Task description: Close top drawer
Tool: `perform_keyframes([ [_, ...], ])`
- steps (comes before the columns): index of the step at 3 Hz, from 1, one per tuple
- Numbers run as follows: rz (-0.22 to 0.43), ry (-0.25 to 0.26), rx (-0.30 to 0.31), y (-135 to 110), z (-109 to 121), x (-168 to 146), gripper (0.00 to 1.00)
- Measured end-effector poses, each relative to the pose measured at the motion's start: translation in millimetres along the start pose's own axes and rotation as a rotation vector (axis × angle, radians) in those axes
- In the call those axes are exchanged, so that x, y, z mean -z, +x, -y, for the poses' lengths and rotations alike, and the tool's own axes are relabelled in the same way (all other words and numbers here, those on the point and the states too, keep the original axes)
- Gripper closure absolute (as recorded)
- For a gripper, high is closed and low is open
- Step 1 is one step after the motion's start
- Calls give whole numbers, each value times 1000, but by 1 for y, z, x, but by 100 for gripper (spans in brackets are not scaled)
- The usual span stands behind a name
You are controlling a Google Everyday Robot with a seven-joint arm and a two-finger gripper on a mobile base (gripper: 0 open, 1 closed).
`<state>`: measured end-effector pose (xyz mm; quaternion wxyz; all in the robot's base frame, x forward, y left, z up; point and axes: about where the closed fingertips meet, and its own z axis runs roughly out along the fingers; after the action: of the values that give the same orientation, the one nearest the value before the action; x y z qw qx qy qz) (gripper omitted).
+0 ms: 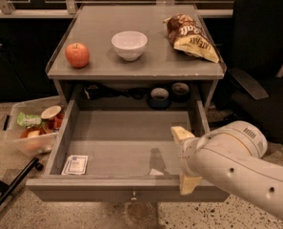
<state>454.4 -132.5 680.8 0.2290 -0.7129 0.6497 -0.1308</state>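
The top drawer [126, 187] is pulled far out of the grey cabinet, with its small metal knob [134, 193] at the centre of the flat front. Inside lie a small white card [75, 164] at the front left and a scrap of paper [155, 172]. My gripper [185, 159] is at the drawer's front right corner, on a white arm coming in from the lower right. It is open. One tan finger [180, 133] is over the drawer's inside by the right wall. The other finger [189, 183] is at the front wall's top edge.
On the cabinet top [146, 66] are a red apple [77, 55], a white bowl [129, 44] and a chip bag [191, 37]. Dark round things [160, 97] sit inside the drawer, at its back. A plastic bin of food [34, 128] is on the floor left, a black chair [260, 75] right.
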Motion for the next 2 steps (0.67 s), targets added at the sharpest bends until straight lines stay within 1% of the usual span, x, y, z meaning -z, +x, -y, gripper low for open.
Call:
perform_keyframes([
  [1, -6, 20, -44, -1, 19, -5, 19],
  [2, -7, 31, -72, -5, 34, -9, 42],
])
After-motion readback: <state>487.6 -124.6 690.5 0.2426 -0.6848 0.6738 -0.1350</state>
